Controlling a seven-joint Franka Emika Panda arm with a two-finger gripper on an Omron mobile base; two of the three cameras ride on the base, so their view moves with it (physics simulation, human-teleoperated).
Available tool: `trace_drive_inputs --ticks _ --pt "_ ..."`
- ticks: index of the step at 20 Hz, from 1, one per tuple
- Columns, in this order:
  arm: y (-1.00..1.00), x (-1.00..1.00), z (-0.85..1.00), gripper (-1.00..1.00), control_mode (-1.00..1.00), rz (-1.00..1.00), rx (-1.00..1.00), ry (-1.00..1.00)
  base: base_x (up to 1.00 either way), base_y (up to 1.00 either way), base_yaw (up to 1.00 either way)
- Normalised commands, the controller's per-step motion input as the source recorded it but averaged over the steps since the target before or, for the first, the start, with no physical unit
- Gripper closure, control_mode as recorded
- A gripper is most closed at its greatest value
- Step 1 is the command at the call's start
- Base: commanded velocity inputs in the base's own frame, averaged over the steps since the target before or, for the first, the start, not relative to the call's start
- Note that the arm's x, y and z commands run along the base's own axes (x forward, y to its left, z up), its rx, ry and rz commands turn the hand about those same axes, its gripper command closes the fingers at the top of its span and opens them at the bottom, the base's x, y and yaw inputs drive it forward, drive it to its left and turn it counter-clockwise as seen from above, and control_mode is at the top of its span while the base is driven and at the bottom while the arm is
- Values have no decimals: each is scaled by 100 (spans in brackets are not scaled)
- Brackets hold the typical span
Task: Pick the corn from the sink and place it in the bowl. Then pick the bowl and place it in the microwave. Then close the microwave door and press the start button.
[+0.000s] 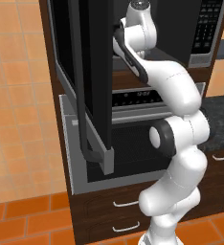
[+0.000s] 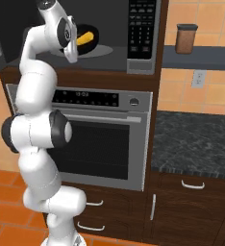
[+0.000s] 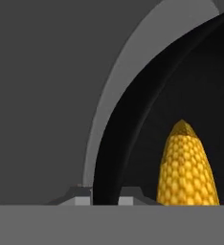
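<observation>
no text legible; keypad, oven display blurred

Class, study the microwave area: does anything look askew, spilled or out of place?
Nothing is spilled or damaged. The corn lies in the black bowl inside the microwave. The microwave door hangs wide open, and the gripper straddles the bowl's rim.

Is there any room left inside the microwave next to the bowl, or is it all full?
Inside the microwave, the grey floor right of the bowl, up to the keypad side wall, is bare. The left side is crowded: the pincer straddles the bowl's rim there, the corn lying inside the bowl. The open microwave door borders that side.
</observation>
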Motion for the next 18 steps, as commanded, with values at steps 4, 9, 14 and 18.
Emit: trace_drive_inputs --ticks 4,9,14,18 --pt "0 26 -38 -100 -100 3 -13 -1 0 0 0" --pt "-1 -17 -8 -100 -100 1 -6 -15 0 0 0" --pt "0 -92 -13 -100 -100 8 -2 -32 0 0 0" --pt "0 -100 -3 -100 -100 6 0 -27 0 0 0"
